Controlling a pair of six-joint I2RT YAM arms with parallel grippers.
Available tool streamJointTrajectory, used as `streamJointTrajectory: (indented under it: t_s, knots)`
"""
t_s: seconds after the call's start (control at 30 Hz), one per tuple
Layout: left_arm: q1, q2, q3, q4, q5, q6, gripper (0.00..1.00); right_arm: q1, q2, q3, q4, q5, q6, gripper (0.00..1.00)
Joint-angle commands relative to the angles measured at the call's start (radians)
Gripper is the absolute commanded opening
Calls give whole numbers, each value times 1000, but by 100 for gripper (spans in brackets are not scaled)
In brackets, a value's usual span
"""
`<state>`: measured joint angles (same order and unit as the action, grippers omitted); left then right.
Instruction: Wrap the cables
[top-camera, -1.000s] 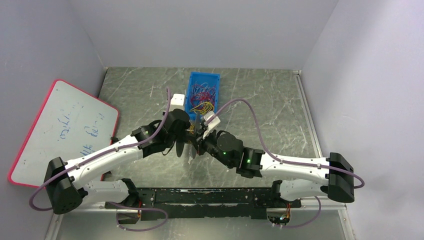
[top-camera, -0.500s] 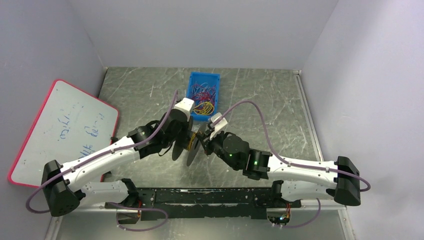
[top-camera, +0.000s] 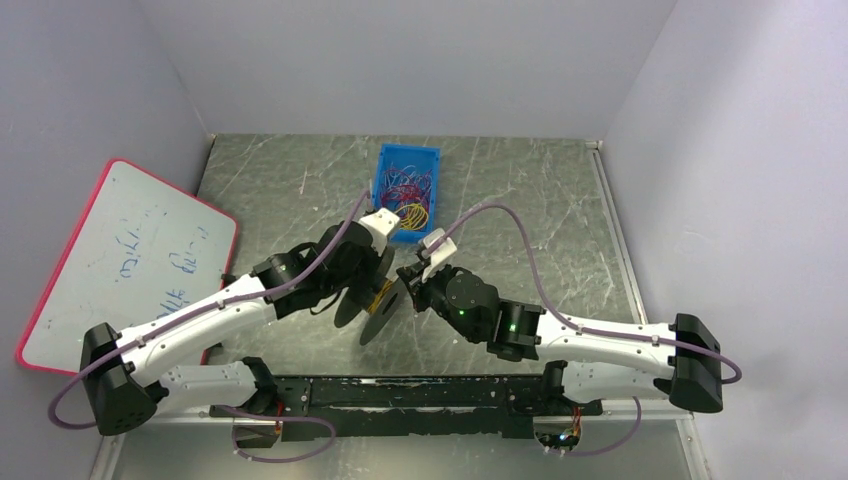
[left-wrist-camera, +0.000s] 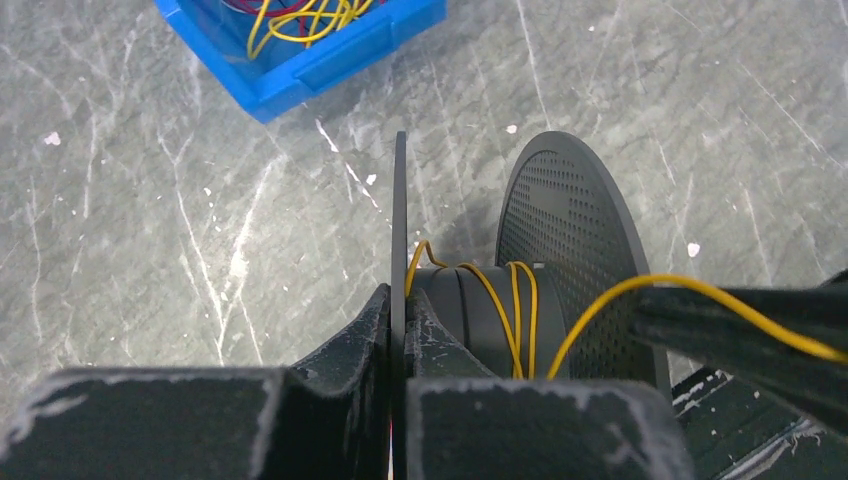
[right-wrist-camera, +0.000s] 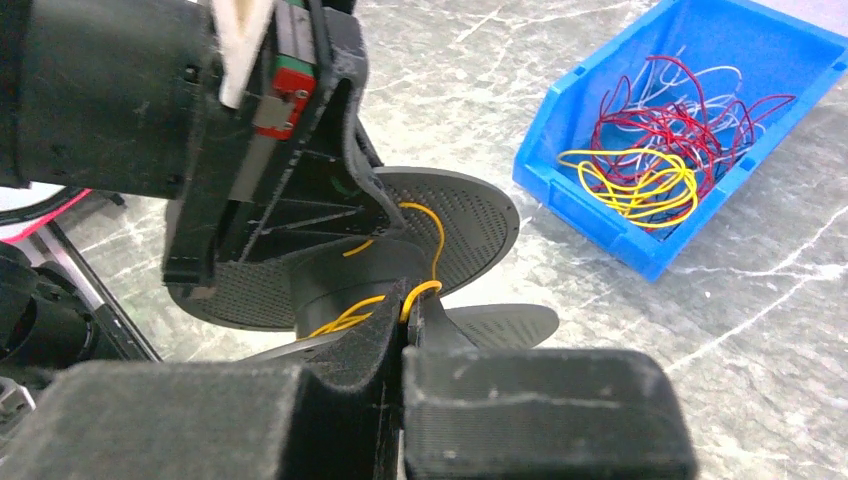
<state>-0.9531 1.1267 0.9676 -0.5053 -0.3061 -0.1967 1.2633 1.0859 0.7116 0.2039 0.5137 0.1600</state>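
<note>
A black spool (top-camera: 368, 306) with two perforated discs is held up between my arms. My left gripper (left-wrist-camera: 398, 300) is shut on the edge of one thin disc (left-wrist-camera: 399, 215). A few turns of yellow cable (left-wrist-camera: 516, 300) lie around the hub (left-wrist-camera: 470, 305). My right gripper (right-wrist-camera: 412, 300) is shut on the free run of that yellow cable (right-wrist-camera: 432, 232), right beside the spool (right-wrist-camera: 470, 215). The right fingers (left-wrist-camera: 745, 340) show at the edge of the left wrist view. More cables (right-wrist-camera: 640, 180), red, yellow and pale, lie in the blue bin (right-wrist-camera: 590, 212).
The blue bin (top-camera: 385, 190) stands on the table just behind the grippers. A red-rimmed whiteboard (top-camera: 120, 260) leans at the left wall. A black rail (top-camera: 420, 392) runs along the near edge between the arm bases. Walls close in on three sides.
The left wrist has swung to the right and the spool has tilted and come slightly nearer. The right gripper has followed with the yellow cable. Both grips are unchanged.
</note>
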Motion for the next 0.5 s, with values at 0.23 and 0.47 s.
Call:
streamJointTrajectory:
  t_s: [0.23,0.47]
  knots:
    - [-12,-84,-4,71,198,111,7,-32,-64,-73,-41,19,20,0]
    - [-12,-162,-43,97,279,214,7,-58,-108,-137,-43,-33,64,0]
